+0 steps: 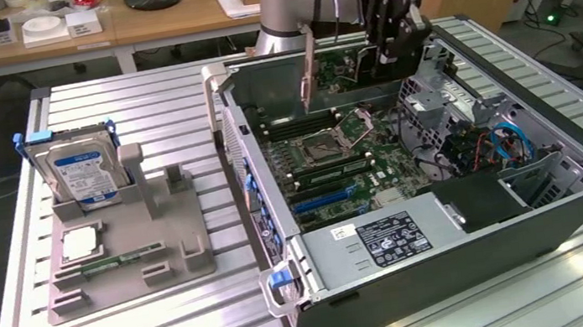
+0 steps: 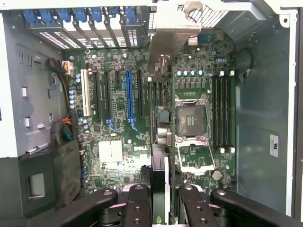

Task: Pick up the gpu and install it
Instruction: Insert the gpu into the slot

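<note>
In the exterior view, my gripper (image 1: 394,42) is up above the open computer case (image 1: 568,207). It is pinching the gpu (image 1: 338,68) near one end. The card hangs on its edge over the back part of the case. I cannot tell if it touches anything below it.

On the exterior view's left sits a grey holder (image 1: 165,231) with a hard drive (image 1: 84,178) standing in it. The drive has a blue label, but I cannot read its words. The power box (image 1: 393,243) in the case has a black sticker with white writing that is too small for me to read.

In the wrist view, I look straight down the thin edge of the card. The black fingers (image 2: 139,203) press on its two flat sides. Its silvery end piece is at the far end, by the back wall of the case. Under the card lies the green motherboard (image 2: 118,156), and I can read "DELL" on it. The card hangs near a long blue slot (image 2: 129,94), a little to one side of it.

I think this card is light, flat and stiff, but easy to break. The safe place to hold it is on the bare sides of the board, away from the tiny parts and the edge that plugs in.
</note>
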Motion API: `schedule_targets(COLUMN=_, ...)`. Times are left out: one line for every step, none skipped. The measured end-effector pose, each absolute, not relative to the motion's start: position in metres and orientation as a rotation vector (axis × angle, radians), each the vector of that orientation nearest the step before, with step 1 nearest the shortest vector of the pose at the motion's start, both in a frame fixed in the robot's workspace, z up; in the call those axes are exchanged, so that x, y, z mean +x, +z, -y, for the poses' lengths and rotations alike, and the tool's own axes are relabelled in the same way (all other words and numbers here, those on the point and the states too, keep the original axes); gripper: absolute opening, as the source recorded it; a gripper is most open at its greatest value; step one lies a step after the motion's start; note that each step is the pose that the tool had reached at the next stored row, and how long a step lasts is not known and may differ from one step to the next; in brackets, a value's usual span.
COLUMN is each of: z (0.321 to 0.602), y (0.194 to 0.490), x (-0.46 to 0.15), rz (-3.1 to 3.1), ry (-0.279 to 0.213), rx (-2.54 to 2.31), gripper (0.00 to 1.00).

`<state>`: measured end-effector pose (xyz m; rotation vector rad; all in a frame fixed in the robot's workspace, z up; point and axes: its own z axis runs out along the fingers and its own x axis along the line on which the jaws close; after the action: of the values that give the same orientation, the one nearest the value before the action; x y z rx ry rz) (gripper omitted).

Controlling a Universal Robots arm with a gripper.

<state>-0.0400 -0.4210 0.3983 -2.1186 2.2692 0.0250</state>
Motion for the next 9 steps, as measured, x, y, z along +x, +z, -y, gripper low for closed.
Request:
schedule_targets(z=0.4210, y=0.3978, x=-0.0400, rz=-2.269, ry=0.025, rx=-2.119, gripper=0.27)
schedule_targets(z=0.4210, y=0.3974, x=-0.0400, rz=-2.269, ry=0.025, rx=-2.119, gripper=0.27)
schedule_targets(z=0.4211, y=0.3970, x=-0.0400, rz=-2.269, ry=0.025, rx=-2.119, gripper=0.27)
schedule_targets(z=0.4211, y=0.3967, x=-0.0400, rz=-2.269, ry=0.025, rx=-2.119, gripper=0.27)
schedule_targets(z=0.4211, y=0.3965, x=-0.0400, rz=-2.269, ry=0.025, rx=-2.119, gripper=0.27)
schedule_targets(z=0.4211, y=0.3964, x=-0.0400, rz=-2.269, ry=0.025, rx=-2.119, gripper=0.27)
schedule_targets(z=0.4211, y=0.3962, x=-0.0400, rz=-2.269, ry=0.025, rx=-2.119, gripper=0.27)
schedule_targets(z=0.4211, y=0.3958, x=-0.0400, rz=-2.269, ry=0.025, rx=-2.119, gripper=0.27)
schedule_targets(z=0.4211, y=0.3954, x=-0.0400, rz=-2.269, ry=0.025, rx=-2.119, gripper=0.27)
